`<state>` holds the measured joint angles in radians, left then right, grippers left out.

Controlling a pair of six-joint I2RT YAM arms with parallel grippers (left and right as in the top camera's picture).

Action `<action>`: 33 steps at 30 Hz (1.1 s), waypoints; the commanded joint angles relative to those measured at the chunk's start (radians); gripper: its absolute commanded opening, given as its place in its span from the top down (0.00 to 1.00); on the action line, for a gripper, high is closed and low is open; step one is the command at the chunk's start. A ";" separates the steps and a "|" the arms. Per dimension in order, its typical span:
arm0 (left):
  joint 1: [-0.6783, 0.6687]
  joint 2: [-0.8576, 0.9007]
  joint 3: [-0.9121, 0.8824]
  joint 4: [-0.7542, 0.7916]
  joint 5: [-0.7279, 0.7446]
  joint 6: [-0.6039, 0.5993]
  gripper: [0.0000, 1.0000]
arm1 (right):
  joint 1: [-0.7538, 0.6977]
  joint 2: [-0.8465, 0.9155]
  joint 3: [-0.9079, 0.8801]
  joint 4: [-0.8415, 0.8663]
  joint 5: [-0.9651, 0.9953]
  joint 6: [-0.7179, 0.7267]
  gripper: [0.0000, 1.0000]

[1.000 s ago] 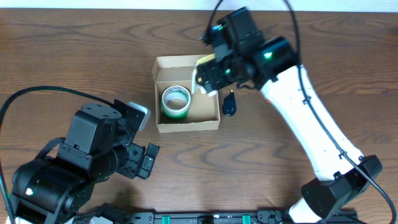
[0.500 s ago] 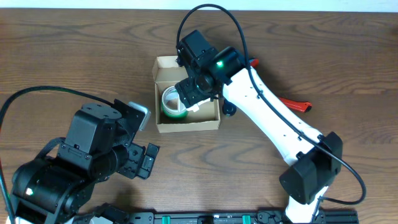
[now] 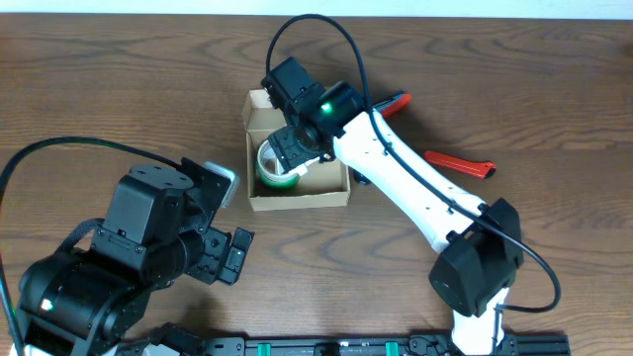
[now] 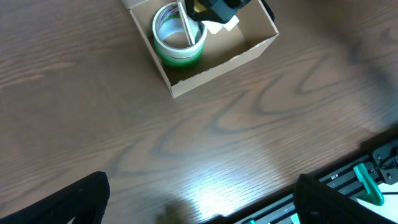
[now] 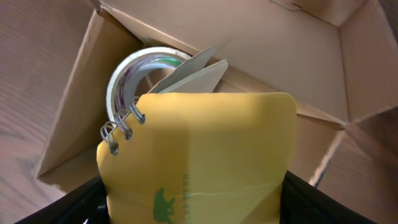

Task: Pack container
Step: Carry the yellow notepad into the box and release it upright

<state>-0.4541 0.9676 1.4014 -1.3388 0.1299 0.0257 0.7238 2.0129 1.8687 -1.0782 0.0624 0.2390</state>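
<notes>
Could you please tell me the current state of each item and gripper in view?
Tan cardboard box: open.
Green tape roll: lying flat inside the box.
Yellow spiral-bound notepad: held over the box.
Right gripper: jaws shut on the notepad.
Left gripper: jaws open, empty.
Red-handled tool: lying on the brown wooden table.

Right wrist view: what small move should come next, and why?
Probably lower the yellow notepad onto the bare floor of the box beside the tape roll; the right gripper holds it above the open box, partly over the roll.
</notes>
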 commanded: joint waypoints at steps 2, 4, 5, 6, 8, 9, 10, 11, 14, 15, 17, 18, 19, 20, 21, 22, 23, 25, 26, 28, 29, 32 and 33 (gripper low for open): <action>0.002 -0.001 0.010 -0.003 -0.007 -0.007 0.05 | 0.009 0.016 -0.001 0.030 0.035 0.019 0.28; 0.002 -0.001 0.010 -0.003 -0.007 -0.007 0.05 | 0.009 0.014 0.009 0.040 0.055 0.019 0.28; 0.002 -0.001 0.010 -0.003 -0.007 -0.007 0.05 | 0.009 0.013 0.018 0.038 0.061 0.019 0.28; 0.002 -0.001 0.010 -0.003 -0.007 -0.007 0.05 | 0.009 0.013 0.031 0.032 0.062 0.019 0.28; 0.002 -0.001 0.010 -0.003 -0.007 -0.007 0.05 | 0.007 0.011 0.068 0.000 0.062 0.019 0.28; 0.002 -0.001 0.010 -0.003 -0.007 -0.007 0.05 | 0.005 0.011 0.093 -0.025 0.062 0.019 0.28; 0.002 -0.001 0.010 -0.003 -0.007 -0.007 0.05 | 0.003 0.011 0.119 -0.052 0.062 0.019 0.28; 0.002 -0.001 0.010 -0.003 -0.007 -0.007 0.05 | 0.001 0.011 0.143 -0.076 0.063 0.018 0.28; 0.002 -0.001 0.010 -0.003 -0.007 -0.007 0.05 | -0.003 0.011 0.201 -0.147 0.076 -0.007 0.28; 0.002 -0.001 0.010 -0.003 -0.007 -0.007 0.05 | -0.003 0.011 0.211 -0.170 0.079 -0.009 0.27; 0.002 -0.001 0.010 -0.003 -0.007 -0.007 0.05 | -0.003 0.011 0.214 -0.216 0.080 -0.008 0.26; 0.002 -0.001 0.010 -0.003 -0.007 -0.007 0.05 | -0.003 0.013 0.213 -0.242 0.081 -0.008 0.26; 0.002 -0.001 0.010 -0.003 -0.007 -0.007 0.05 | -0.004 0.019 0.212 -0.257 0.087 -0.008 0.26; 0.002 -0.001 0.010 -0.003 -0.007 -0.007 0.05 | -0.004 0.025 0.212 -0.266 0.099 -0.008 0.26; 0.002 -0.001 0.010 -0.003 -0.007 -0.007 0.05 | -0.004 0.034 0.212 -0.267 0.110 -0.008 0.26; 0.002 -0.001 0.010 -0.003 -0.007 -0.007 0.05 | -0.004 0.039 0.212 -0.265 0.114 -0.008 0.26; 0.002 -0.001 0.010 -0.003 -0.007 -0.007 0.05 | -0.004 0.051 0.212 -0.256 0.113 -0.008 0.26; 0.002 -0.001 0.010 -0.003 -0.007 -0.007 0.05 | -0.003 0.072 0.212 -0.237 0.113 -0.008 0.26; 0.002 -0.001 0.010 -0.003 -0.007 -0.007 0.05 | -0.001 0.085 0.212 -0.226 0.111 -0.008 0.26; 0.002 -0.001 0.010 -0.003 -0.007 -0.007 0.05 | 0.006 0.113 0.212 -0.207 0.105 -0.016 0.26; 0.002 -0.001 0.010 -0.003 -0.007 -0.007 0.05 | 0.010 0.125 0.212 -0.203 0.103 -0.017 0.26; 0.002 -0.001 0.010 -0.003 -0.007 -0.007 0.05 | 0.021 0.151 0.212 -0.190 0.103 -0.019 0.26; 0.002 -0.001 0.010 -0.003 -0.007 -0.007 0.05 | 0.024 0.156 0.212 -0.183 0.104 -0.019 0.26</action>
<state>-0.4541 0.9676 1.4014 -1.3388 0.1299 0.0254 0.7284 2.1468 2.0693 -1.2682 0.1539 0.2333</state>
